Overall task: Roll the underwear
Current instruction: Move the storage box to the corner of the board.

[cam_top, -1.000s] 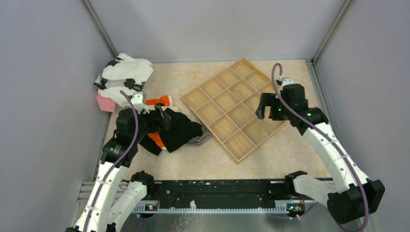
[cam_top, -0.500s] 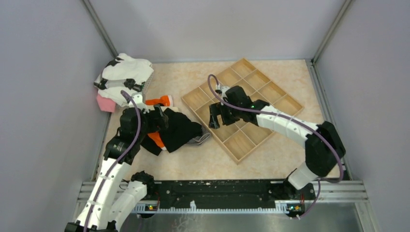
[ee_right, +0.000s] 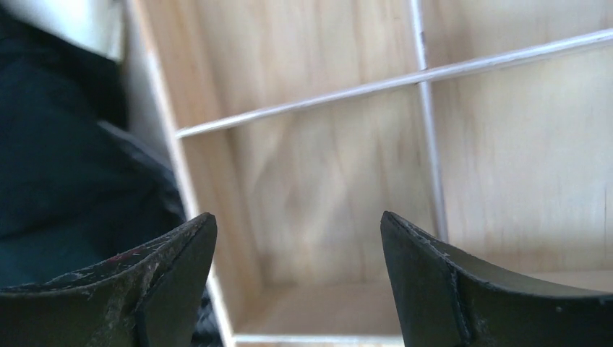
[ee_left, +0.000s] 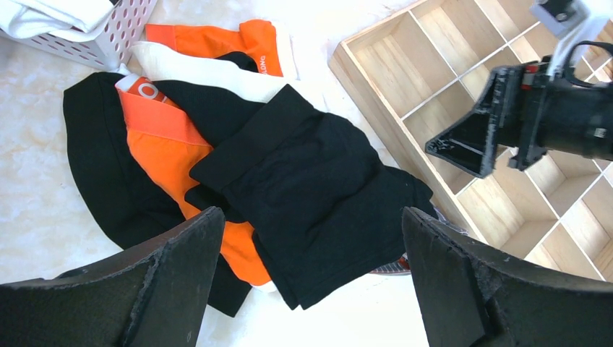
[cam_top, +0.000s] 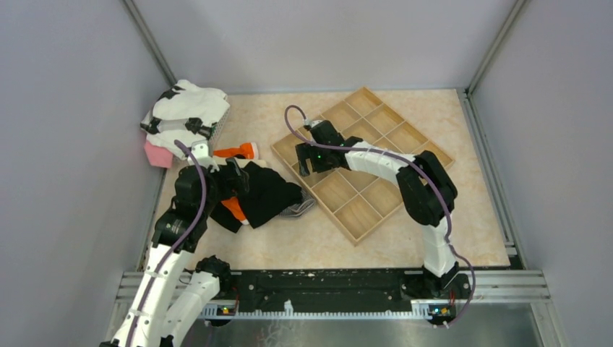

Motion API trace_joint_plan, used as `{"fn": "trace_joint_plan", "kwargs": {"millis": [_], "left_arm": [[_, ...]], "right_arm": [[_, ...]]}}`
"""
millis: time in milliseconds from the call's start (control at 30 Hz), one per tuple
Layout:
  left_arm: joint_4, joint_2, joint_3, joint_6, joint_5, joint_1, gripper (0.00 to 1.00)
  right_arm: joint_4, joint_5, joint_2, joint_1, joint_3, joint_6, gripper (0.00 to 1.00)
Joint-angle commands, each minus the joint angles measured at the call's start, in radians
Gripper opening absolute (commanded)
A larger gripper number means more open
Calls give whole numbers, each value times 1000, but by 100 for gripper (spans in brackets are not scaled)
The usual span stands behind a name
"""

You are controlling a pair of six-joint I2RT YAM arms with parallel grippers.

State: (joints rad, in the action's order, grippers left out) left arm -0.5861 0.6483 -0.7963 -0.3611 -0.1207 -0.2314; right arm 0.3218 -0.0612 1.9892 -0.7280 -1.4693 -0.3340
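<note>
In the centre-left of the top view, the black underwear point(cam_top: 271, 194) lies crumpled on the bench point(cam_top: 289, 246), with the grey striped underwear point(cam_top: 302, 210) peeking out from beneath it. The left end effector point(cam_top: 235, 177) hangs over them, fingers wide apart and empty. The right end effector point(cam_top: 302, 160), fingers apart too, hovers over the left corner of the wooden tray point(cam_top: 358, 215).

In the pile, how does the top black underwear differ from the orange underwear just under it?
The top black underwear is plain black; the orange underwear is bright orange. The black one lies uppermost, almost wholly visible; the orange one is partly covered by it. Both lie loose and unrolled on the table.
</note>
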Motion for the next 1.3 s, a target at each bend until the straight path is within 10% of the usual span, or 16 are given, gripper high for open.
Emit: {"fn": "trace_joint_plan", "kwargs": {"millis": [0,667,1267], "left_arm": [[31,-7,3,-1,4,0,99],[34,-7,7,1,13,0,99],[34,5,11,-2,2,0,99]], "right_arm": [[-5,121,69,21,-86,-7,83],[-227,355,76,351,11,-238,88],[-83,315,281,545,-373,-184,89]]}}
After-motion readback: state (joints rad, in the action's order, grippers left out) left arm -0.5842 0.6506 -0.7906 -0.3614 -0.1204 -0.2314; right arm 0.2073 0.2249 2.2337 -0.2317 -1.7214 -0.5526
